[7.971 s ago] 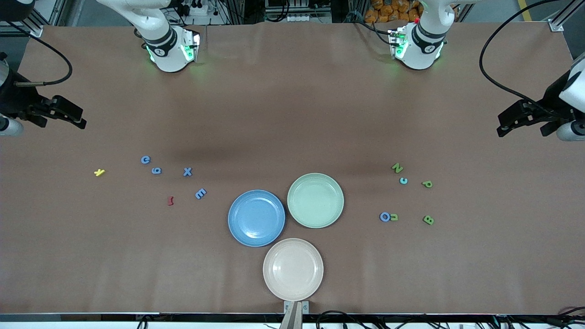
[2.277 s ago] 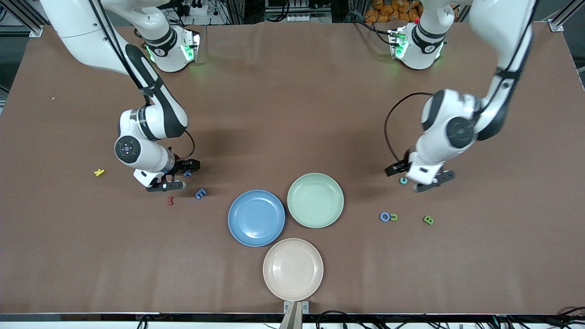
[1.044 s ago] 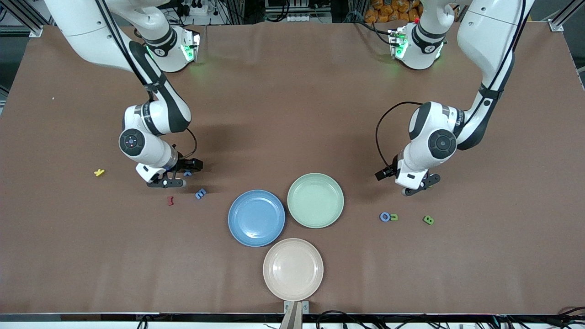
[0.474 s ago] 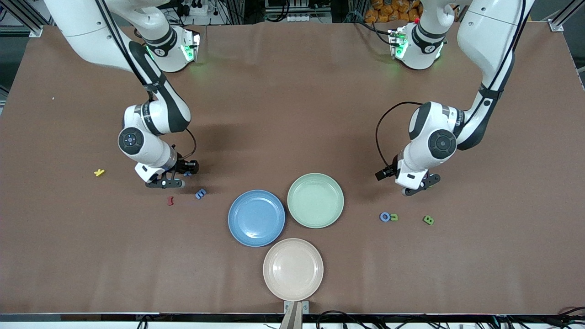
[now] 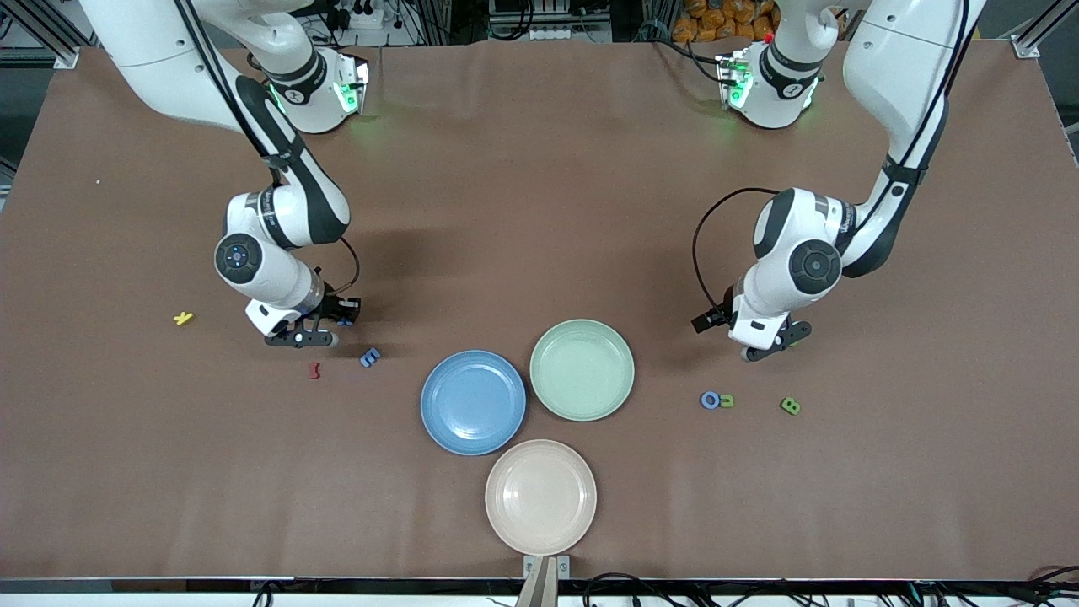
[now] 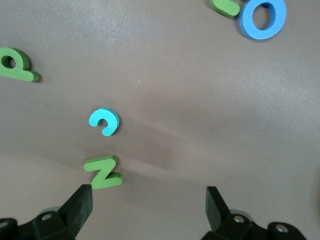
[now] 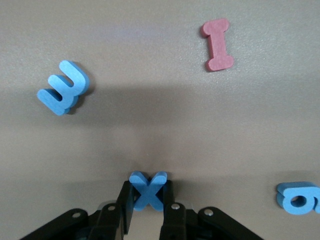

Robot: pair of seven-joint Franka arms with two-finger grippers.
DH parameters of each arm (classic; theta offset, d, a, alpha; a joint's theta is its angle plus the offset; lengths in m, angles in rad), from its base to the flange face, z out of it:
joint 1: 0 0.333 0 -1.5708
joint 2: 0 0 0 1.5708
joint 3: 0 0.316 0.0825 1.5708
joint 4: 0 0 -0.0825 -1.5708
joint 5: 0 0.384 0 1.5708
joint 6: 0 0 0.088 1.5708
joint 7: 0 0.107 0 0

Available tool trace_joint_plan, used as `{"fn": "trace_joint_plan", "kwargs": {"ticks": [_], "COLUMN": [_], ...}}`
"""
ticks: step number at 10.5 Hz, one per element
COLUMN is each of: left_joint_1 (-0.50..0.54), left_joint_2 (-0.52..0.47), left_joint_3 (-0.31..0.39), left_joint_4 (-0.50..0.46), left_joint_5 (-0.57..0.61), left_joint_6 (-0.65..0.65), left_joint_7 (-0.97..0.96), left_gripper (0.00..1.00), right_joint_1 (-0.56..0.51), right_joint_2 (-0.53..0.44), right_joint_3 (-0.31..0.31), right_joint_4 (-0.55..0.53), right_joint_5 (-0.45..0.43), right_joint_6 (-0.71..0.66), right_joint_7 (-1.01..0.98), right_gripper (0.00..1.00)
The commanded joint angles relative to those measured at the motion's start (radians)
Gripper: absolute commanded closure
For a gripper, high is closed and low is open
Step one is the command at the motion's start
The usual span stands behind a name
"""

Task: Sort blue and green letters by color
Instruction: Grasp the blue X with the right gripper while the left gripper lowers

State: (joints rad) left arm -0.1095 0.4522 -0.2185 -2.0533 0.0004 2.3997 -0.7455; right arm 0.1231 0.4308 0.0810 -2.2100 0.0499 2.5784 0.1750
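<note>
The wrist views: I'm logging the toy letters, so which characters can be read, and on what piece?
"X": blue piece, pinched by the shut right gripper.
"E": blue piece.
"I": dark red piece.
"N": green piece, by the open left gripper.
"P": green piece.
"C": cyan piece.
"O": blue piece.
No printed labels are readable.

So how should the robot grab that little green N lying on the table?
Probably from straight above, with one finger on each long outer edge. The green N lies flat on the table, so only its thin sides offer a pinch. The small cyan c sits close by, so the fingers should stay clear of that side. The left gripper hangs open over the table beside the N.
</note>
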Motion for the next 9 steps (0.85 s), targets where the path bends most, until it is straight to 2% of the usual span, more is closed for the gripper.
{"fn": "trace_joint_plan", "kwargs": {"ticks": [1, 2, 4, 7, 9], "left_joint_1": [-0.010, -0.010, -0.012, -0.012, -0.012], "left_joint_2": [0.011, 0.011, 0.013, 0.016, 0.016], "left_joint_3": [-0.001, -0.001, -0.001, -0.001, -0.001], "left_joint_4": [-0.007, -0.005, -0.005, -0.004, -0.004], "left_joint_5": [0.044, 0.044, 0.044, 0.044, 0.044], "left_joint_6": [0.002, 0.002, 0.002, 0.002, 0.002], "left_joint_7": [-0.204, -0.204, -0.204, -0.204, -0.204], "left_gripper": [0.00, 0.03, 0.11, 0.24, 0.48], "right_joint_1": [0.001, 0.012, 0.035, 0.064, 0.085], "right_joint_2": [-0.021, -0.023, -0.017, 0.038, 0.069], "right_joint_3": [0.017, 0.026, 0.033, 0.029, 0.029], "right_joint_4": [0.027, 0.083, 0.269, 0.396, 0.429], "right_joint_5": [0.010, 0.011, 0.019, 0.190, 0.290], "right_joint_6": [-0.007, -0.080, -0.277, -0.273, -0.203], "right_joint_7": [0.023, 0.067, 0.127, 0.118, 0.127], "right_gripper": [1.00, 1.00, 1.00, 1.00, 1.00]}}
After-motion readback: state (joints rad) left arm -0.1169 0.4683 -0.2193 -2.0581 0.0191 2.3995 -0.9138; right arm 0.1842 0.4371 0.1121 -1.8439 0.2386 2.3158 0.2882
